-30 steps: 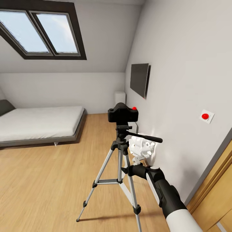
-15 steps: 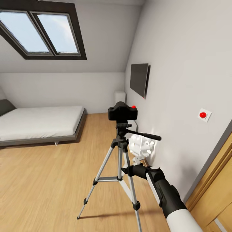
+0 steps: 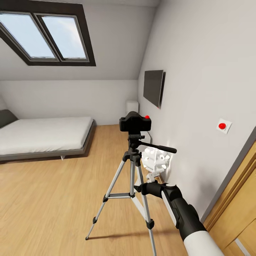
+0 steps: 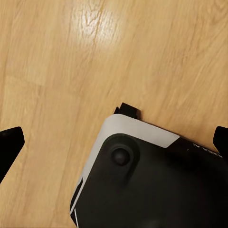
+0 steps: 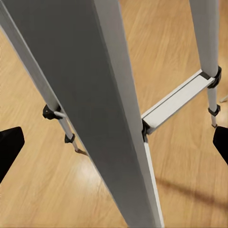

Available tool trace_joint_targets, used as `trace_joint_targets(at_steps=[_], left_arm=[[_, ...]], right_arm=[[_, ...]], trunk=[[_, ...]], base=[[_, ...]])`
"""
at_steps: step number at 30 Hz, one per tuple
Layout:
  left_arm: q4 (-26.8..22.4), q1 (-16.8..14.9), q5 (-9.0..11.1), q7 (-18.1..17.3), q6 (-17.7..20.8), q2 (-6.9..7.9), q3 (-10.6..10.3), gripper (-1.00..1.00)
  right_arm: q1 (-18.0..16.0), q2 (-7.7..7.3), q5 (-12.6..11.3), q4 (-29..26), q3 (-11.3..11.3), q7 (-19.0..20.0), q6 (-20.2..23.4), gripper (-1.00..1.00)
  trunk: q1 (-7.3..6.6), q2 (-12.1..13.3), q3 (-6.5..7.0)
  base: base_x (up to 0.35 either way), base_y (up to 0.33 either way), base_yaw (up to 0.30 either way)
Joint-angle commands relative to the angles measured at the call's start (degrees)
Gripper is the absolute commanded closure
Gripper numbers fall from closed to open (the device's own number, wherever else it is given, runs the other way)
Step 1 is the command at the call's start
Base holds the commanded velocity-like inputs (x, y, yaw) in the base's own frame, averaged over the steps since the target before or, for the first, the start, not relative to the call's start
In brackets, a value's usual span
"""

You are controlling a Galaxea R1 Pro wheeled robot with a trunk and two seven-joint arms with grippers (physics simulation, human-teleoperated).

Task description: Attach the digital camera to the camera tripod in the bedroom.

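Bright, even daylight from the skylight [image 3: 46, 33] at upper left; sharp render, faint camera tripod [image 3: 132, 177] shadow on the floor [image 3: 53, 199].

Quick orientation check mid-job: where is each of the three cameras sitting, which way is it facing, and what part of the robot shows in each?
Head view: on the robot's head, facing forward and down into the bedroom at the digital camera atop the camera tripod; right arm and right end effector show.
Left wrist view: on the left arm, facing down at the wood floor; dark fingertips and a black-and-white robot part show.
Right wrist view: on the right arm, facing the tripod's legs close up; dark fingertips show.
Shared: tripod in head and right wrist views; floor in all.
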Motion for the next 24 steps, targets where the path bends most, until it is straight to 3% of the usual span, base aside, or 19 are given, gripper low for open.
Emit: trace_joint_targets(at_steps=[1,8,12,23,24], left_arm=[[0.00,-0.06,0.13,0.12,0.17,0.00,0.09,-1.00],[0.00,-0.07,0.13,0.12,0.17,0.00,0.09,-1.00],[0.00,-0.05,0.13,0.12,0.17,0.00,0.09,-1.00],[0.00,-0.05,0.14,0.12,0.17,0.00,0.09,-1.00],[0.00,-0.04,0.14,0.12,0.17,0.00,0.09,-1.00]], right_arm=[[-0.05,0.02,0.58,-0.09,-0.07,0.47,0.20,-1.00],[-0.05,-0.09,0.47,-0.32,-0.07,0.73,0.23,-1.00],[-0.05,-0.89,0.43,-0.62,-0.05,1.93,0.47,-1.00],[-0.05,-7.29,0.61,-5.19,-0.09,14.78,3.59,-1.00],[-0.05,-8.44,0.63,-6.06,-0.18,16.46,4.10,-1.00]], trunk=[[0.03,-0.10,-0.11],[0.03,-0.10,-0.11],[0.03,-0.10,-0.11],[0.03,-0.10,-0.11],[0.03,-0.10,-0.11]], base=[[-0.004,0.000,0.000],[-0.002,0.000,0.000],[0.000,0.000,0.000],[0.000,0.000,0.000],[0.000,0.000,0.000]])
